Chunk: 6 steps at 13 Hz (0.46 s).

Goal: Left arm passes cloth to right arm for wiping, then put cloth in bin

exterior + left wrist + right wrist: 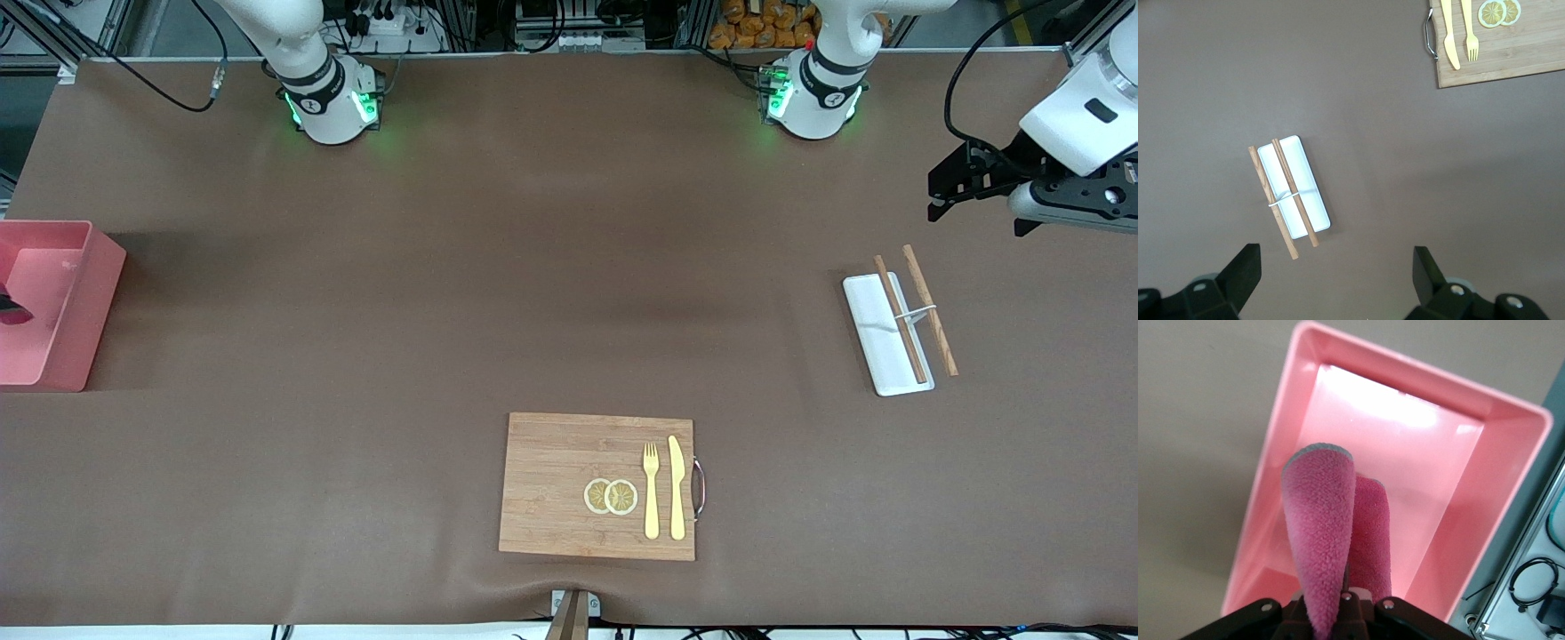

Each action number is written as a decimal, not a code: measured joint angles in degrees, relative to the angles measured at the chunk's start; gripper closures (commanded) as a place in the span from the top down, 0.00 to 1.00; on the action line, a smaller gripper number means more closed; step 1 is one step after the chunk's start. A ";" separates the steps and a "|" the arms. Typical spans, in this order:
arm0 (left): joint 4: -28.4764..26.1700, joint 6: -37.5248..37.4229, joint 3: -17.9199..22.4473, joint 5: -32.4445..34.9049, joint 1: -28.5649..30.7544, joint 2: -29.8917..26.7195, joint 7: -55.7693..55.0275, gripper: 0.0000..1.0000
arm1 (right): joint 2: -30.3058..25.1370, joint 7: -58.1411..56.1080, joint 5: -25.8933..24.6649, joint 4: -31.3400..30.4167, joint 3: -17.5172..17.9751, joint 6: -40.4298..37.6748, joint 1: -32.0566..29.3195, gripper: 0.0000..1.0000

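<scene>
I've got the right gripper point(1338, 613) jaws clamped on the cloth point(1331, 533), soft and floppy, draping over the bin point(1511, 493) below; left gripper point(1335, 277) jaws wide, waiting, empty.

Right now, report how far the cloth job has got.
Handover looks done: the left gripper hangs open and waiting over its end of the table. In hand: the right gripper is shut on the cloth over the bin. Left: release the cloth into it.
</scene>
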 measured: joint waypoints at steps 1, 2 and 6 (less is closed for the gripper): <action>-0.01 0.00 0.00 0.00 0.00 0.01 -0.26 1.00 | 2.10 -0.01 0.01 0.02 0.02 1.45 -0.26 1.00; -0.03 0.00 0.00 0.00 0.00 0.02 -0.62 1.00 | 3.72 -0.02 0.08 0.07 0.05 2.67 -0.32 1.00; -0.05 0.00 0.00 0.00 -0.01 0.03 -0.81 1.00 | 4.57 -0.02 0.14 1.51 1.05 3.15 -0.31 1.00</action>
